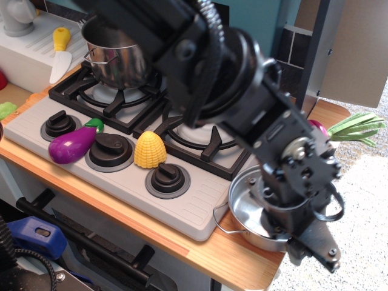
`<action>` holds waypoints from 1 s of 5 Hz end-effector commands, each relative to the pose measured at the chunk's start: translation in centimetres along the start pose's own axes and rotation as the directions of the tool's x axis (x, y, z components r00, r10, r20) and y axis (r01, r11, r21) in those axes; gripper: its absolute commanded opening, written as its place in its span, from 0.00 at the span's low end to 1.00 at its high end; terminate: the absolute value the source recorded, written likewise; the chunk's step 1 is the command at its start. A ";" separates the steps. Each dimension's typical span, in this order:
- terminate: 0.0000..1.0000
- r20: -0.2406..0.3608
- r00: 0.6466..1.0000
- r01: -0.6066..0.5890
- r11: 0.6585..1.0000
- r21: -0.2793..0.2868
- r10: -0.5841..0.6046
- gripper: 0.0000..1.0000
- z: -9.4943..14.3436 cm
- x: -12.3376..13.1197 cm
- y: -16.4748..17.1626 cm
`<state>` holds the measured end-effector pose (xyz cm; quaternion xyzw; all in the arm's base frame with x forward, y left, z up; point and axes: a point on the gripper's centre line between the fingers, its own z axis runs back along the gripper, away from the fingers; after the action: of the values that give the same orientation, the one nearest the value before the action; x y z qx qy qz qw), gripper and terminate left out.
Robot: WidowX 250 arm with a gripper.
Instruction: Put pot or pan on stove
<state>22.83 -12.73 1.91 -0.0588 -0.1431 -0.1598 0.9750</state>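
Note:
The small shallow steel pot [245,208] sits on the wooden counter [200,251], just right of the light grey stove [124,177], with one wire handle [222,222] sticking out at the front left. My gripper [280,225] reaches down into the right side of the pot. The black wrist hides its fingers, so I cannot tell whether it is open or shut on the rim. The right burner grate [203,138] next to the pot carries nothing.
A taller steel stockpot [115,56] stands on the back-left burner. A purple eggplant [72,146] and a yellow corn cob [150,150] lie among the knobs. A yellow-handled knife [59,56] lies at the back left. Green leaves [359,126] lie at the right.

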 end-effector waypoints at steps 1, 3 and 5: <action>0.00 -0.036 0.995 -0.092 0.996 -0.006 0.091 0.00 1.2 1.3 -0.6; 0.00 -0.151 0.987 -0.036 0.986 0.165 0.061 0.00 4.8 2.7 -0.1; 0.00 -0.195 0.975 0.148 0.969 0.198 -0.109 0.00 7.2 2.7 4.0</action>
<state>24.80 -7.33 8.26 0.0792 -0.0514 -0.2326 0.9680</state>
